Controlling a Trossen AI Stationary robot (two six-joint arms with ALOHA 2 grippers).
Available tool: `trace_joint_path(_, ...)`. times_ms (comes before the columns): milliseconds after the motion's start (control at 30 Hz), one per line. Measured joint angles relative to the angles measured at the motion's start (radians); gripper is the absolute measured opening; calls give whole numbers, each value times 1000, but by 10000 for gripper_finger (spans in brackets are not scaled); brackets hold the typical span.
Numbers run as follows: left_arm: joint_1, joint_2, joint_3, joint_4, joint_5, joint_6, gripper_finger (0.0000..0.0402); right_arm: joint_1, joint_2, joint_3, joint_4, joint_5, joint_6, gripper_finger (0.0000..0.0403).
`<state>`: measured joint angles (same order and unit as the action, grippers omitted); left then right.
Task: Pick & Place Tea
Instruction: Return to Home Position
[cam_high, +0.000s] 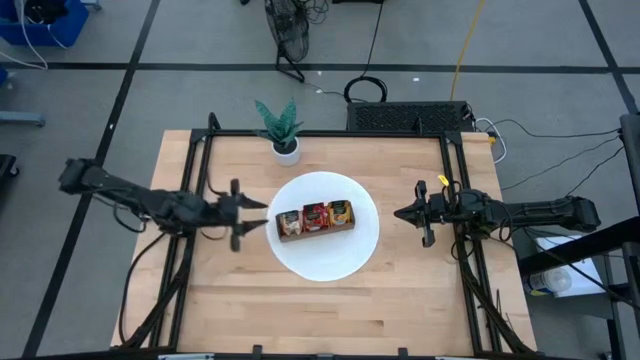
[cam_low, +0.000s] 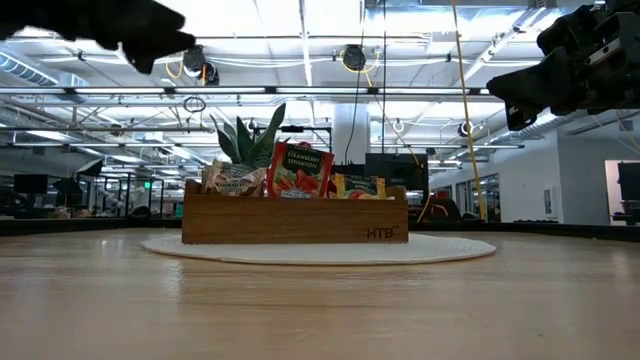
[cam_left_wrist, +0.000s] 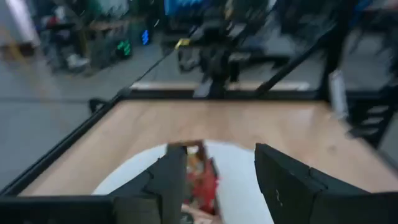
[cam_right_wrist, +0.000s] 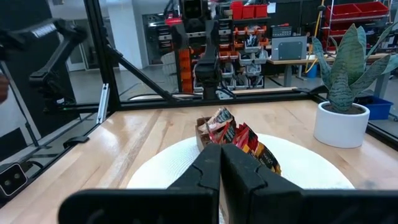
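Note:
A brown wooden tray (cam_high: 316, 221) with three compartments stands on a round white plate (cam_high: 330, 255) in the middle of the table. The tea stands upright in it: a beige sachet (cam_low: 232, 180), a red one (cam_low: 300, 170) and an orange-yellow one (cam_low: 360, 186). My left gripper (cam_high: 262, 216) hovers open just left of the tray, pointing level at it. In the left wrist view the tray (cam_left_wrist: 196, 177) shows between its fingers, with the gripper (cam_left_wrist: 217, 180) just short of it. My right gripper (cam_high: 398, 212) waits shut at the plate's right edge and also shows in its wrist view (cam_right_wrist: 221, 168).
A potted plant (cam_high: 282, 130) in a white pot stands behind the plate near the table's far edge. Black frame rails (cam_high: 455, 170) run along the table's left, right and far sides. Bare wood lies in front of the plate (cam_low: 320, 300).

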<state>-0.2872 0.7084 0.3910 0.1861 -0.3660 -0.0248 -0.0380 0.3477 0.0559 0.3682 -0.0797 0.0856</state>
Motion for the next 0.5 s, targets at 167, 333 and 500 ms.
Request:
trace_joint_path(167,63,-189,-166,108,160,4,191,0,0,0,0,0,0,4)
trace_joint_path(333,121,-332,-264,110,215,1,191,0,0,0,0,0,0,4)
trace_joint_path(500,199,-493,-321,71,249,35,191,0,0,0,0,0,0,4)
